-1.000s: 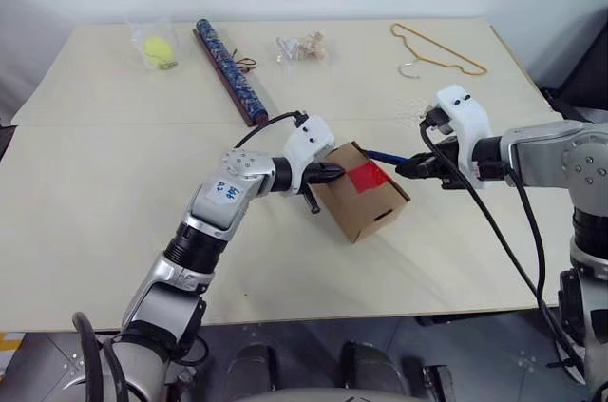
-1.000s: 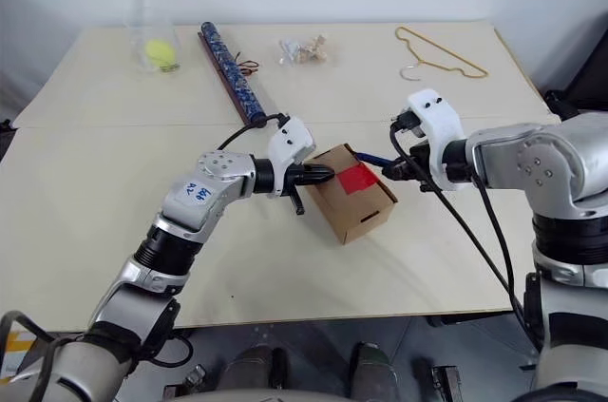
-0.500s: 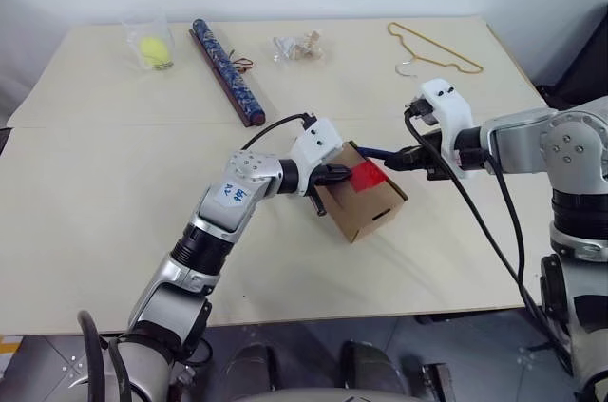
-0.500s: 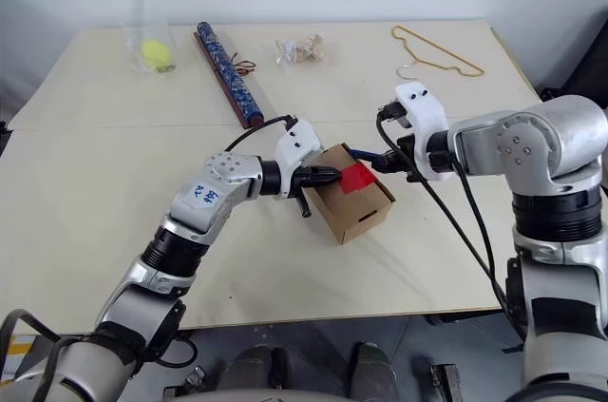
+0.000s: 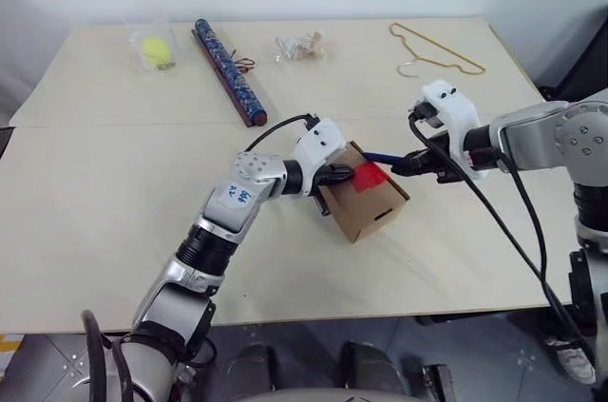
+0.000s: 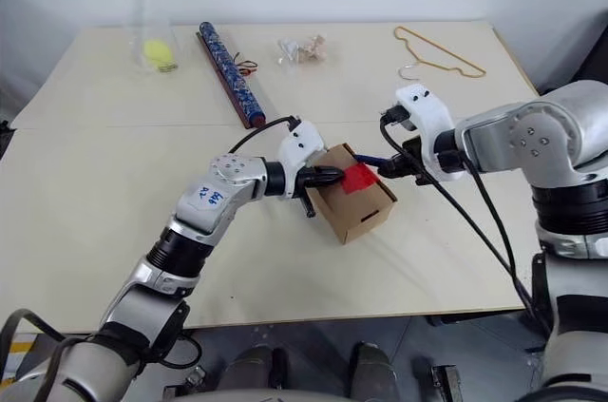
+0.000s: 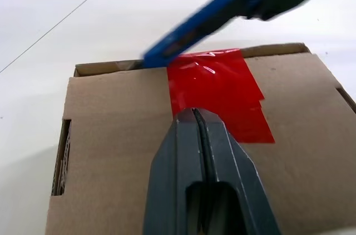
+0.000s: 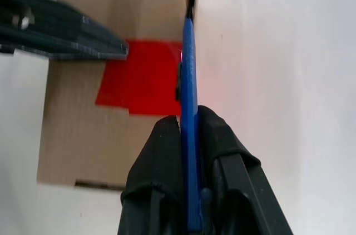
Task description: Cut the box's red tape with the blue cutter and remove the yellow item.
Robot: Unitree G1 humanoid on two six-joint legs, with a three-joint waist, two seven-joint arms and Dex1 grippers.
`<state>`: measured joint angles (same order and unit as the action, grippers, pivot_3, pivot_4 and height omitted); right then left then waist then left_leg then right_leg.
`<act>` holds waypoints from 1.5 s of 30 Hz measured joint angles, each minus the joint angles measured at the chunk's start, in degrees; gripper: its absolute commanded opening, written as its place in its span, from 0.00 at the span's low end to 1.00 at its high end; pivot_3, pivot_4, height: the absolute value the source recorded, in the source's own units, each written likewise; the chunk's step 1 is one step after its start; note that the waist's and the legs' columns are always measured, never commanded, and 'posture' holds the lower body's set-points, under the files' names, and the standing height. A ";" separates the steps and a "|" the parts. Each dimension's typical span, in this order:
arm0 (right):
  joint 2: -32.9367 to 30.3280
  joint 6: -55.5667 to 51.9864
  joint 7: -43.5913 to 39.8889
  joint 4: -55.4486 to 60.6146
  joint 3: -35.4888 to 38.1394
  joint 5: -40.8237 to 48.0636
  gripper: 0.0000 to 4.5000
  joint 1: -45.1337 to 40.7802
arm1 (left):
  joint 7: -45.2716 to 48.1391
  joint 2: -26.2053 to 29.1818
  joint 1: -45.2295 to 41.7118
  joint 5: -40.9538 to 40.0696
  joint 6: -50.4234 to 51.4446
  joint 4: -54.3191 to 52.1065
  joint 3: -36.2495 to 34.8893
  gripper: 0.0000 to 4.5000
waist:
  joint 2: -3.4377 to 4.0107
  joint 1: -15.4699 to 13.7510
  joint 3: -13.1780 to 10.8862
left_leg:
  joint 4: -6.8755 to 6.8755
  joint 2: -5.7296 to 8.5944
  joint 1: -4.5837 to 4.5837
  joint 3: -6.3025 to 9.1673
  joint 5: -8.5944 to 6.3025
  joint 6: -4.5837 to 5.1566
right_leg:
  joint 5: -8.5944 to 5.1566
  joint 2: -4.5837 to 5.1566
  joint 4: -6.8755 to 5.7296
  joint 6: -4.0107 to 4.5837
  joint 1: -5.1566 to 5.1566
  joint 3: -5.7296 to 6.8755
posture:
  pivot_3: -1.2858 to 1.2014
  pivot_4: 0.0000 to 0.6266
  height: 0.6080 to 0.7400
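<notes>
Both arms are rocking that silver-grey metal look with black ribbed joint sections, and each wrist is wearing a chunky white housing with a couple of dark screw dots. Black cables are looping off both wrists, and the left gripper [image 5: 334, 174] and right gripper [image 5: 407, 165] are sporting smooth, wedge-shaped black fingers. The left forearm is showing a white sticker with blue scribble.

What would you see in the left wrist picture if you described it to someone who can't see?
The shut left gripper presses on a brown box at the red tape. The blue cutter reaches in, its tip at the tape's far edge.
</notes>
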<state>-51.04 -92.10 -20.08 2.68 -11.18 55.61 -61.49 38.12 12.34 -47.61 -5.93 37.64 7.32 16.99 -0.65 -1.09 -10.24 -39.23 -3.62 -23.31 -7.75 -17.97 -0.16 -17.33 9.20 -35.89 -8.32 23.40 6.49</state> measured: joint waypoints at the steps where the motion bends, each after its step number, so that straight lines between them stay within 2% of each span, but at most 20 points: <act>1: -0.61 0.03 0.11 -0.14 -0.51 0.76 0.04 -0.08 | -0.27 -0.22 -0.10 0.24 -0.14 0.16 0.14 0.00 | 0.00 -0.04 0.00 | 0.00 0.00 0.00 0.00 0.00 0.00 | 0.00 0.00 0.00 0.00 0.00 0.00 | 0.52 0.24 1.00; 14: -7.75 0.36 3.01 -1.84 -6.05 12.91 0.04 -1.94 | -1.09 -0.79 -0.83 1.54 -0.33 0.99 1.21 0.00 | 0.00 -0.21 0.00 | 0.00 -0.01 0.00 0.00 0.00 0.01 | 0.01 0.00 0.03 0.01 0.00 0.00 | 0.52 0.24 1.00; 23: -9.07 0.44 6.30 -4.65 -8.86 18.67 0.04 -4.25 | -1.02 -0.52 -0.80 1.63 -0.29 0.36 1.30 0.00 | -0.01 -0.21 0.01 | 0.00 -0.03 -0.01 -0.01 -0.01 0.01 | 0.01 0.00 0.04 0.03 0.01 0.01 | 0.52 0.24 1.00; 36: -14.20 0.70 4.39 -5.24 -16.70 23.48 0.04 -5.25 | -1.18 -0.55 -0.76 1.63 -0.29 0.29 1.46 0.00 | -0.01 -0.23 0.01 | 0.00 -0.04 -0.02 -0.02 -0.02 0.03 | 0.01 0.00 0.07 0.03 0.01 0.01 | 0.52 0.24 1.00; 45: -18.09 0.39 4.15 -4.29 -21.10 30.36 0.04 -6.85 | -1.72 -1.03 -0.61 1.63 -0.29 0.42 1.12 0.00 | -0.01 -0.24 0.01 | -0.02 -0.04 -0.01 -0.01 -0.02 0.03 | 0.02 0.01 0.25 0.05 0.01 0.01 | 0.52 0.24 1.00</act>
<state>-69.12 -91.72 -15.92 -1.61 -32.28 85.97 -68.35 36.40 11.31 -48.22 -4.30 37.35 7.74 18.11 -0.66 -1.33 -10.24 -39.25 -3.66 -23.31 -7.76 -17.99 -0.13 -17.31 9.21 -35.64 -8.27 23.41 6.50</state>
